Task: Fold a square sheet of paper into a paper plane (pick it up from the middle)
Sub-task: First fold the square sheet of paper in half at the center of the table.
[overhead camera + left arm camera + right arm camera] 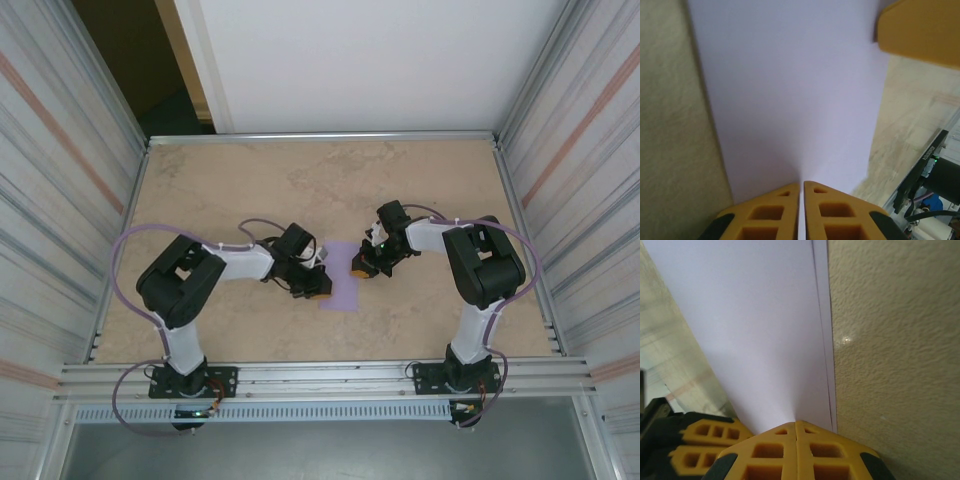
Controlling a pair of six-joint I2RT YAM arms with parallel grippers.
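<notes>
The square sheet of paper is lavender and shows as a narrow upright rectangle at the table's middle; two layered edges show along its right side, so it is folded over. My left gripper meets its left long edge, and its orange fingers are nearly shut with a thin strip of the paper showing between them at the gripper. My right gripper is at the opposite edge, fingers pressed together at the gripper on the sheet's rim. Each wrist view catches the other gripper's orange finger.
The beige table spreads wide around the paper. Metal rails and corrugated walls close in both sides, and a white panel stands at the back. The left gripper's fingers lie at the paper's left edge.
</notes>
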